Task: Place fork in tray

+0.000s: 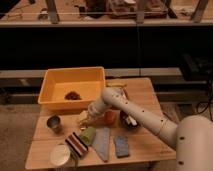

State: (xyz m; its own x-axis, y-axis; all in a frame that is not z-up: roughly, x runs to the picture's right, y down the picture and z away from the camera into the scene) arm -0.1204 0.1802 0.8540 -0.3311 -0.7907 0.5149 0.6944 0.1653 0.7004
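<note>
The yellow-orange tray [48, 98] stands at the table's back left with a small dark clump [73, 95] on its floor. My gripper [88, 119] is low over the table, just in front of the tray's front wall and right of the metal cup [54, 123]. The white arm reaches to it from the lower right. The fork does not show; it may be hidden at the gripper. The gripper's own tip is pale yellowish.
On the wooden table [145, 92] sit a dark round bowl [131, 121] holding a white utensil, an orange item [108, 118], a green piece [89, 135], a striped object [75, 142], a grey cloth [103, 143], a blue sponge [121, 146] and a white round lid [60, 155].
</note>
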